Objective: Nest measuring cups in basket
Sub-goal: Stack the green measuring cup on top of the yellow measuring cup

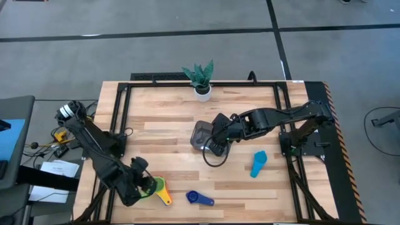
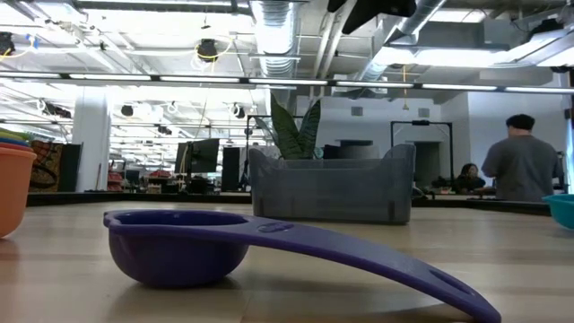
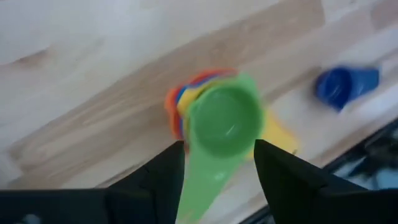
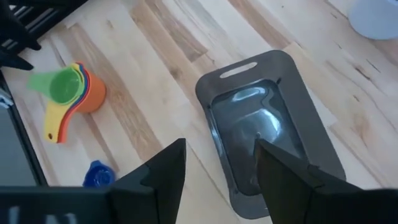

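A nested stack of measuring cups [image 3: 186,109] stands near the table's front left, with the orange cup at the bottom, resting on the wood. The green cup [image 3: 225,121] sits on top. My left gripper [image 3: 217,180] is open above it, a finger on each side of the green handle [image 3: 202,190], touching nothing. A dark blue cup [image 1: 200,199] and a light blue cup [image 1: 258,164] lie loose on the table. The dark grey basket [image 4: 267,124] sits mid-table with nothing in it. My right gripper [image 4: 221,180] hovers open over its near end.
A white pot with a green plant [image 1: 200,80] stands at the far edge. Black frame rails [image 1: 122,109] run along both table sides. Bare wood lies between the stack and the basket. In the low view, people [image 2: 520,161] show in the room behind.
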Robot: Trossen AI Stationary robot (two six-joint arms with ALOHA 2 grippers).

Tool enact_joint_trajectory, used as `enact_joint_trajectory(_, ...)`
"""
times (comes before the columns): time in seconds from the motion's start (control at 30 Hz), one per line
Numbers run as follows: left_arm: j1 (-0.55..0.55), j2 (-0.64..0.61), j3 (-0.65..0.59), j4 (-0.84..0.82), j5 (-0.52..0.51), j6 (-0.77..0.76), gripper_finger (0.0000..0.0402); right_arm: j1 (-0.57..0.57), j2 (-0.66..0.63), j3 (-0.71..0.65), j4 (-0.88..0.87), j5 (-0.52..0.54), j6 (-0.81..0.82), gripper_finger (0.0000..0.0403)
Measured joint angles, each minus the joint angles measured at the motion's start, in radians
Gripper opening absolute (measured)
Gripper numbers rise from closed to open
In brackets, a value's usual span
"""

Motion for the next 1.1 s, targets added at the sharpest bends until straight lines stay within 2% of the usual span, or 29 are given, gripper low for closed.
enact_joint_trajectory(0.17, -0.093, 0.021, -0.028, -0.052, 0.103, -0.021, 0.0164, 0.038, 0.0, 0.0, 0.0, 0.024, 0.066, 0.0204)
enact_joint_trajectory(0.27, -0.136, 0.021, -0.064, -0.063, 0.112, -0.058, 0.0146, 0.066, 0.0, 0.0, 0.007, 0.06, 0.112, 0.0202)
enact_joint_trajectory(0.47, -0.176, 0.036, -0.175, 0.114, 0.116, -0.09, 0.0117, 0.112, 0.0, 0.0, 0.007, 0.1, 0.185, 0.0195)
enact_joint_trajectory(0.63, -0.17, 0.07, -0.198, 0.229, 0.112, -0.084, 0.011, 0.142, 0.0, 0.0, 0.007, 0.126, 0.236, 0.019)
enact_joint_trajectory(0.77, -0.149, 0.093, -0.197, 0.344, 0.049, -0.06, 0.011, 0.148, 0.0, 0.0, 0.008, 0.127, 0.253, 0.0186)
enact_joint_trajectory(1.0, -0.065, 0.129, -0.195, 0.511, 0.027, 0.031, 0.0109, 0.145, 0.001, 0.0, 0.017, 0.132, 0.26, 0.018)
enact_joint_trajectory(1.1, -0.028, 0.13, -0.184, 0.532, -0.007, 0.052, 0.0109, 0.145, 0.001, -0.001, 0.016, 0.129, 0.259, 0.018)
